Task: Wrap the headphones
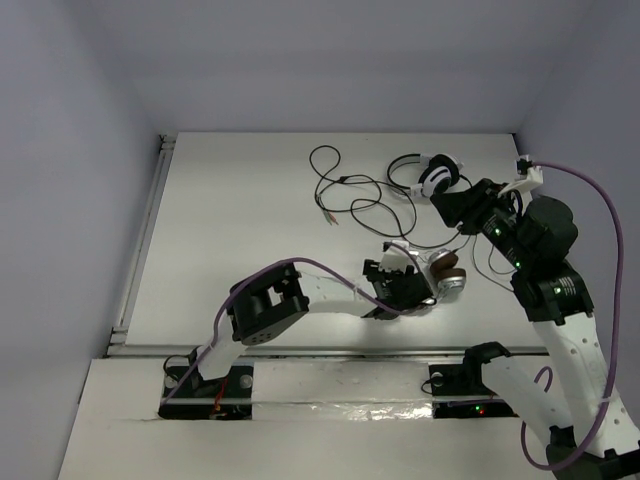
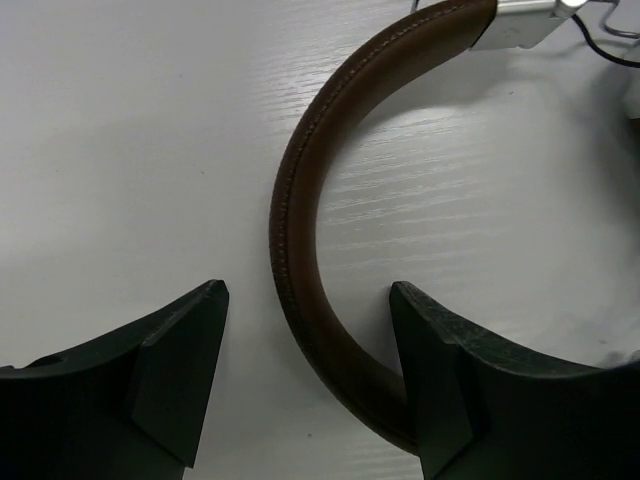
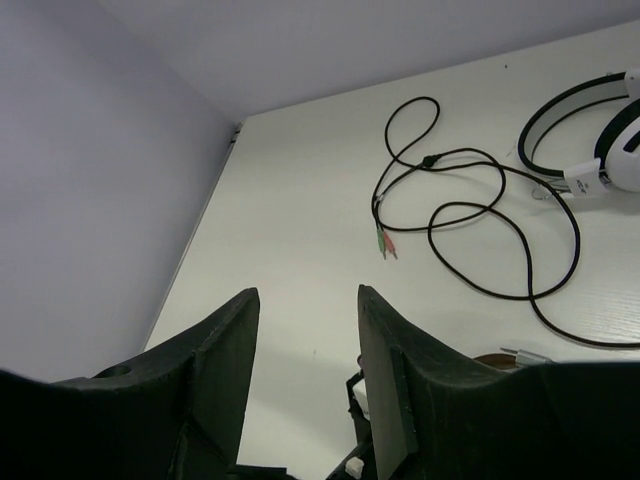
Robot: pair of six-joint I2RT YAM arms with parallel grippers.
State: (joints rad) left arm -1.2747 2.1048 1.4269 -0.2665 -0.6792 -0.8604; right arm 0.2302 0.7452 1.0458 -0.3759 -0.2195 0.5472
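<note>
Black fingers of the left gripper are spread wide on either side of the brown headband of the headphones. The band is not pinched, though it runs close against one finger. The headphones are laid flat on the white table, close to its near edge and right of the middle, with the silver ear cups turned toward the right edge. The right gripper is held above the table just beyond them, its fingers parted with nothing between. Toward the far edge, a black cable with green and pink plugs is strewn in loose loops. White-and-black headphones are set beside it, nearer the far right corner.
</note>
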